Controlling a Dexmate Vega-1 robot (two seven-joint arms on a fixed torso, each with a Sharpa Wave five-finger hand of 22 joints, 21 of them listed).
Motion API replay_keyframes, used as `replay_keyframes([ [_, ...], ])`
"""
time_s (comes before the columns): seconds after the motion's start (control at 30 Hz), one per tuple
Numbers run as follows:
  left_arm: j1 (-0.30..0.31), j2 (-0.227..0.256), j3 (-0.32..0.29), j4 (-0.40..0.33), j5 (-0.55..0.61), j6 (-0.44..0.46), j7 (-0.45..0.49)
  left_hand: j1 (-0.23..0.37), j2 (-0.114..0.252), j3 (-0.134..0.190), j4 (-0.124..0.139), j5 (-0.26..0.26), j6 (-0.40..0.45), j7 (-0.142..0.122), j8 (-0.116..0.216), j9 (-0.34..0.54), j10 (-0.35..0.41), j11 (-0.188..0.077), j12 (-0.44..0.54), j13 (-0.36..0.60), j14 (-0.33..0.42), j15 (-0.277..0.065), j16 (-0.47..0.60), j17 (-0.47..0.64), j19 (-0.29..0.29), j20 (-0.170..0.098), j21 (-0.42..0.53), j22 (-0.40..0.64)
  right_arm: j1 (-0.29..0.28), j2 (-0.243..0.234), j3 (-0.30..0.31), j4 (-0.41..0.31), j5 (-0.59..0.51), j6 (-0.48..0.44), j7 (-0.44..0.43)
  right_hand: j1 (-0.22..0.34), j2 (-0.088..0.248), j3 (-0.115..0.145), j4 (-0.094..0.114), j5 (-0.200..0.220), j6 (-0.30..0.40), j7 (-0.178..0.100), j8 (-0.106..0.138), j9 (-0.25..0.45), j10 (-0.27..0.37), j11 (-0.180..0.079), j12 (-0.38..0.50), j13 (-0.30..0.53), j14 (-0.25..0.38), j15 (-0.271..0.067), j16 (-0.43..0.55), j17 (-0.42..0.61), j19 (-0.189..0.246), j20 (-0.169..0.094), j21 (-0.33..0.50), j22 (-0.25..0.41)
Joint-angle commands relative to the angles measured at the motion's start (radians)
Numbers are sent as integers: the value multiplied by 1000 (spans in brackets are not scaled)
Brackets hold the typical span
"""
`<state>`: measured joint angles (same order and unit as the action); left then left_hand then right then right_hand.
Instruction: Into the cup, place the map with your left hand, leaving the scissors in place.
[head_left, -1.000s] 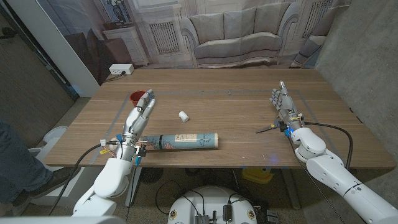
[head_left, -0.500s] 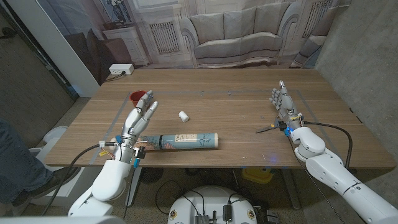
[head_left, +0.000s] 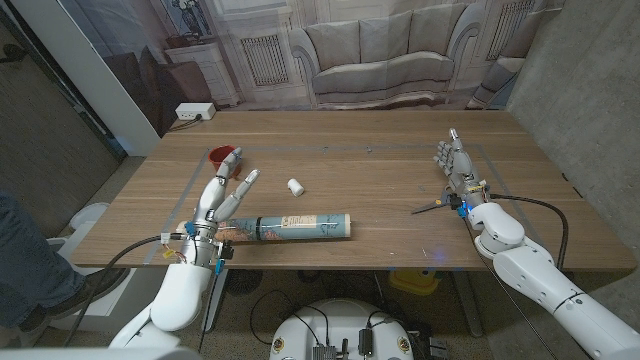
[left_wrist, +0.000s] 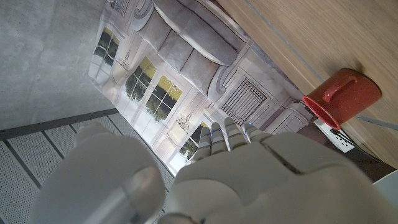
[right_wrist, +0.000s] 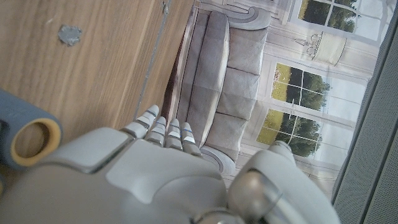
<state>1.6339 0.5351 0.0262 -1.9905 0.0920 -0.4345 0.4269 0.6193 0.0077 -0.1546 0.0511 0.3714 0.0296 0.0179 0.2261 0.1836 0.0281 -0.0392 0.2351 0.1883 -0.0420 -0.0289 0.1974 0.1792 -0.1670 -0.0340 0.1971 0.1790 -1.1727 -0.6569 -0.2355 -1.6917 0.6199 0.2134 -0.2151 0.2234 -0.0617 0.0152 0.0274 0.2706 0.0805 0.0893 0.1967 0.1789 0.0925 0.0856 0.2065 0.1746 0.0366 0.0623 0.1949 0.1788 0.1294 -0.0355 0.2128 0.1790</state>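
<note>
The rolled map (head_left: 295, 226) lies on its side near the table's front edge, left of centre. My left hand (head_left: 222, 200) is open with fingers spread, hovering by the map's left end and holding nothing. The red cup (head_left: 223, 156) stands upright just beyond its fingertips; the left wrist view shows the cup (left_wrist: 342, 96) past my left hand (left_wrist: 236, 180). The scissors (head_left: 432, 208) lie at the right, beside my right hand (head_left: 456, 165), which is open with fingers pointing away. A scissors handle (right_wrist: 25, 134) sits next to my right hand (right_wrist: 155, 174).
A small white cylinder (head_left: 295, 186) lies between the cup and the map. A person's leg (head_left: 25, 265) is at the left edge, off the table. A white power strip (head_left: 194, 112) sits on the table at its far left corner.
My left hand has turned a little almost in place and its thumb has spread out to the right. Map, scissors and right hand have not moved.
</note>
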Motion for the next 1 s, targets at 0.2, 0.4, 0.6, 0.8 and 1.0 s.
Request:
replay_keyframes([
  [0.2,9,-11,1,-29,165,81,91,10,1,-1,-9,8,11,1,-2,5,8,-9,-6,2,10,-1,1,2,-8,-11,7,2,-10,-1,7,-20,-2,-5,-13,3,4,-5,3,4,9,4,-3,5,3,6,-1,6,5,1,-6,4,8,-3,-5,3],
  [0.4,8,1,5,-40,200,120,101,13,2,-2,-10,8,17,-3,-1,5,15,-12,-5,2,18,-3,3,1,-1,-12,9,2,-8,-4,10,-25,-6,-13,-21,4,5,-6,2,4,7,4,-4,5,1,6,-2,6,5,0,-7,4,8,-3,-6,3],
  [0.6,10,11,9,-50,229,154,118,17,3,-3,-11,9,20,-4,-2,5,18,-14,-6,3,27,-3,4,1,10,-14,12,2,-2,-4,8,-27,-7,-20,-20,4,5,-7,2,4,7,5,-4,5,1,6,-2,6,4,0,-7,4,8,-2,-6,3],
  [0.8,22,28,6,-71,252,188,123,19,4,-3,-12,10,20,-4,-3,6,20,-17,-6,3,30,-6,4,2,12,-14,12,2,10,-2,4,-30,-10,-24,-20,5,6,-8,2,3,4,5,-5,5,-1,5,-3,6,5,1,-7,5,8,-2,-7,3],
  [1.0,43,40,-2,-100,281,228,133,23,4,-4,-13,11,24,-6,-3,6,22,-21,-7,3,31,-7,3,1,13,-14,12,2,18,-2,0,-34,-12,-35,-23,6,7,-9,2,3,3,4,-5,5,-1,4,-3,6,5,1,-7,5,8,-2,-7,3],
])
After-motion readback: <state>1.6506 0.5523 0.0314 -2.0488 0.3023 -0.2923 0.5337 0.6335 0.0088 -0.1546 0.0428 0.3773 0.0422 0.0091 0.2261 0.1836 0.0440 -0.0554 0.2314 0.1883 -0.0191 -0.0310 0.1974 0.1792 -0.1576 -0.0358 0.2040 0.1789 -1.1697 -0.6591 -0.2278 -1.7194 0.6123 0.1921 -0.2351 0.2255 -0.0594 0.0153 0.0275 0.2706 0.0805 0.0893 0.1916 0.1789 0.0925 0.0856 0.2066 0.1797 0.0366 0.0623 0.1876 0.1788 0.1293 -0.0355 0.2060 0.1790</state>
